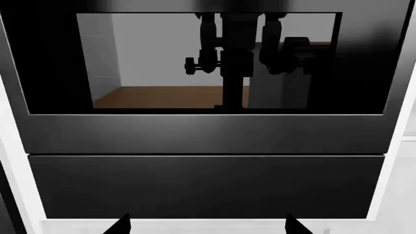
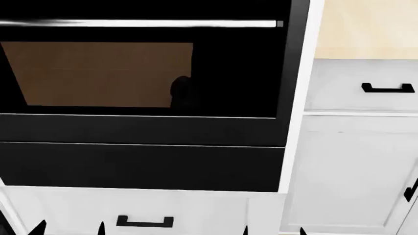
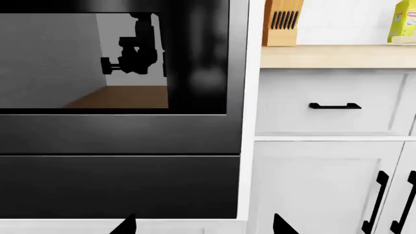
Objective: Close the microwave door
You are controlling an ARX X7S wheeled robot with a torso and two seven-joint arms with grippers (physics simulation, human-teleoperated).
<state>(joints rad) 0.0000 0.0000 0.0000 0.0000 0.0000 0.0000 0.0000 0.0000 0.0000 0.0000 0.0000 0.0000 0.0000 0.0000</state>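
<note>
The microwave door is out of view in all three views. What faces me is a black oven door (image 2: 235, 73) with a brownish window (image 2: 98, 73) and a silver bar handle (image 2: 140, 23). Both grippers hang low in front of the oven column, apart from it. My left gripper (image 1: 206, 226) is open, and only its two dark fingertips (image 1: 120, 225) show. My right gripper (image 3: 204, 225) is open too, level with the oven's right edge. The head view catches the left gripper (image 2: 70, 229) and the right gripper (image 2: 274, 230) at the bottom edge. Nothing sits between either pair of fingers.
Under the oven is a flat black drawer panel (image 2: 140, 166), then a white drawer with a black handle (image 2: 145, 222). To the right stand white cabinets (image 2: 353, 171) with black handles (image 2: 388, 88) under a light wooden countertop (image 3: 338, 56) holding a knife block (image 3: 283, 22) and a yellow box (image 3: 403, 22).
</note>
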